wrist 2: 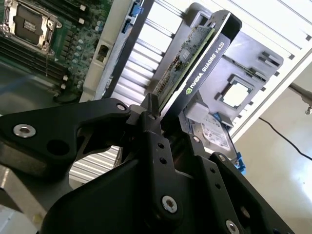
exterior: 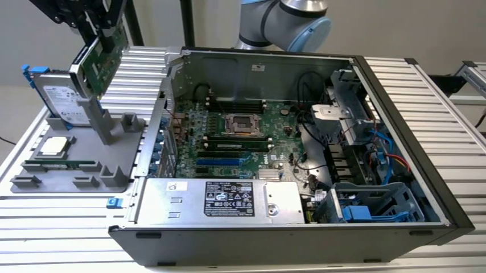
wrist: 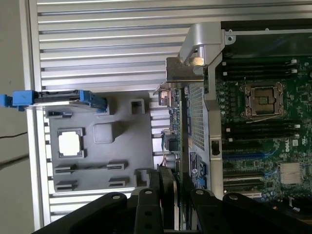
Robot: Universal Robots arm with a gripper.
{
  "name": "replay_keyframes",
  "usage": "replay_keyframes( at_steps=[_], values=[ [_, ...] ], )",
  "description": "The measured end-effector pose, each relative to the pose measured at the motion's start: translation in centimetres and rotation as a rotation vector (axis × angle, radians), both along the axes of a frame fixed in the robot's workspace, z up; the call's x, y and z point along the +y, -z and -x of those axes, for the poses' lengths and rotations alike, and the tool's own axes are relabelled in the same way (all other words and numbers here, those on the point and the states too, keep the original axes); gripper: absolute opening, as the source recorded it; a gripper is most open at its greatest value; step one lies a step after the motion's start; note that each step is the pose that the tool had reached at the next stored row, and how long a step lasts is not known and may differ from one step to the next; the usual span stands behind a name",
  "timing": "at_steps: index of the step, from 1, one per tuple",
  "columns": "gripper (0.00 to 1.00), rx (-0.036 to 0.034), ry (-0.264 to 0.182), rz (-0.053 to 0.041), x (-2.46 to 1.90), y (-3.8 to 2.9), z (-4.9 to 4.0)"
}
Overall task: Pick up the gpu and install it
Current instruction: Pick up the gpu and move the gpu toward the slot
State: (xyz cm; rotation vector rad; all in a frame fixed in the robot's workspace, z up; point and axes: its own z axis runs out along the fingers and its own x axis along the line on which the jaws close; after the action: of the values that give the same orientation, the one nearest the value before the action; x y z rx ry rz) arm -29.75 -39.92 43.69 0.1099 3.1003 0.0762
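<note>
One tool [exterior: 99,25] grips the gpu [exterior: 97,60] by its upper edge; the card hangs tilted below it, above the grey tray [exterior: 42,187], beside the open computer case [exterior: 266,242].

Ribbed silver aluminium table [exterior: 53,227]: bearing a grey moulded plastic parts holder [exterior: 57,183]; an open black-and-silver computer case [exterior: 251,247] sitting beside it.

**Where the cameras look**

The exterior view stands back and high, looking down into the open computer case [exterior: 395,74], with the gray holder [exterior: 79,152] at the exterior view's left. Both wrist views sit close behind the gripper [wrist: 171,183], looking past the gpu [wrist: 183,126] it holds. All three share the gray holder and the green board [exterior: 197,125].
</note>
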Motion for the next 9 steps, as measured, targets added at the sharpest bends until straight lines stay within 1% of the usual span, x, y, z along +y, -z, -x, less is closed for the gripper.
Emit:
replay_keyframes(
  at_steps=[5, 9],
  values=[
    [0.0, 0.0, 0.002, 0.0001, 0.0, 0.0, -0.04],
    [0.0, 0.0001, 0.002, 0.0, 0.0, 0.0, -0.47]
  ],
)
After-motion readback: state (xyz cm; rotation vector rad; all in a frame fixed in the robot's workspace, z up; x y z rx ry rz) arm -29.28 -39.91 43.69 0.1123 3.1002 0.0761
